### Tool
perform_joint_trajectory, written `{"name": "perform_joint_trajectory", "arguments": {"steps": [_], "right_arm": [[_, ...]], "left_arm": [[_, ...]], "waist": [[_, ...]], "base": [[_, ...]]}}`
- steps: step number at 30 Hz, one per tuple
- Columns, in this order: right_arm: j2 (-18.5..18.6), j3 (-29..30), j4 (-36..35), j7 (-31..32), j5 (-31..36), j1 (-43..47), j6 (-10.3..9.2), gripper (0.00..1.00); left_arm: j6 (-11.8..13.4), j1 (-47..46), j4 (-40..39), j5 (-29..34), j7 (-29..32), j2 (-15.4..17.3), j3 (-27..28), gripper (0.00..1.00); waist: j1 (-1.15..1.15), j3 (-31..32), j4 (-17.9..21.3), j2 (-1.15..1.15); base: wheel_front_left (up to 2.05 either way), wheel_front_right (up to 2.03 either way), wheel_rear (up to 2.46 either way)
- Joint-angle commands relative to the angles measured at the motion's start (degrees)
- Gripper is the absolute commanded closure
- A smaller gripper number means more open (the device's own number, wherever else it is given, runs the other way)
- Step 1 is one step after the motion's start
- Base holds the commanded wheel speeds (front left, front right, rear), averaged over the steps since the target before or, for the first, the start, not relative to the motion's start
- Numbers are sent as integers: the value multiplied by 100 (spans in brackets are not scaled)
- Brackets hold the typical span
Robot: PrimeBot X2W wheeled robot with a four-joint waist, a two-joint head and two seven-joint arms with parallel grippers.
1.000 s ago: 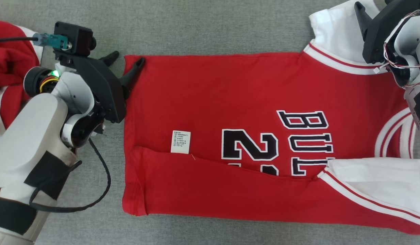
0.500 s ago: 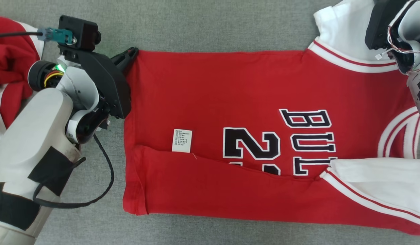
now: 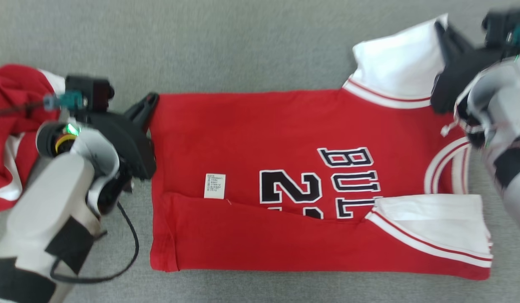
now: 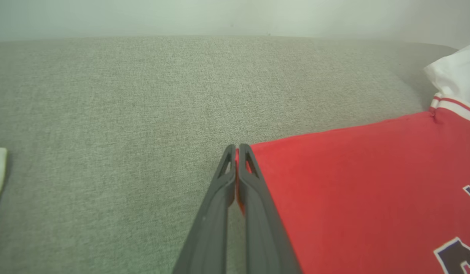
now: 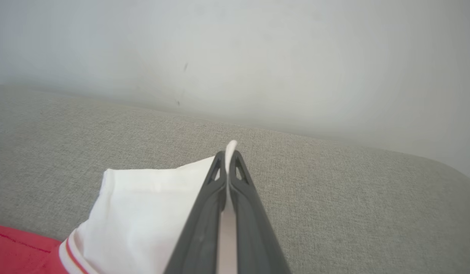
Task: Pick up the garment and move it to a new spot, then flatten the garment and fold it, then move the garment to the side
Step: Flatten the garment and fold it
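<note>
Garment half-folded | left pincer pinching hem corner | right pincer pinching white sleeve

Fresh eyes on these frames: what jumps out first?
A red jersey with black lettering lies spread on the grey surface, its near edge folded over the print. The left claw is shut on the jersey's upper-left corner, and the right claw pinches the white sleeve at upper right. A second red garment is bunched at the left edge.
</note>
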State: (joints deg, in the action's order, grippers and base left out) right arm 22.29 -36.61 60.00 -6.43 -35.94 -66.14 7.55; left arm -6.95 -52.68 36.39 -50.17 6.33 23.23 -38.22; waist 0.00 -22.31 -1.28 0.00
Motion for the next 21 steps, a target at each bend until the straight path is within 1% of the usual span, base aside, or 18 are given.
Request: {"name": "perform_joint_trajectory", "arguments": {"steps": [1,6,9,10,12,16,21], "right_arm": [[89,-52,-137,-119,-118,227,-14,100],[313,-233,-749,-520,-524,1028,-14,100],[474,-231,-1128,-700,-659,1532,-14,100],[474,-231,-1128,-700,-659,1532,-14,100],[545,-189,-1386,-777,-728,1873,-14,100],[703,61,-1845,-846,-799,2529,-14,100],[731,413,-2449,-872,-668,3298,-14,100]], "left_arm": [[52,188,-13,-3,-121,2,19,100],[230,728,-266,42,-591,33,48,100],[377,1109,-486,126,-815,111,9,100],[377,1109,-486,126,-815,111,9,100],[488,1370,-657,85,-958,161,53,100],[669,1843,-970,59,-1141,288,86,100],[854,2270,-1278,27,-1251,390,90,100]], "waist": [[0,354,193,0],[0,648,301,0],[0,806,346,0],[0,806,346,0],[0,896,389,0],[0,1007,422,0],[0,1049,463,0]], "base": [[0,0,0],[0,0,0],[0,0,0],[0,0,0],[0,0,0],[0,0,0],[0,0,0]]}}
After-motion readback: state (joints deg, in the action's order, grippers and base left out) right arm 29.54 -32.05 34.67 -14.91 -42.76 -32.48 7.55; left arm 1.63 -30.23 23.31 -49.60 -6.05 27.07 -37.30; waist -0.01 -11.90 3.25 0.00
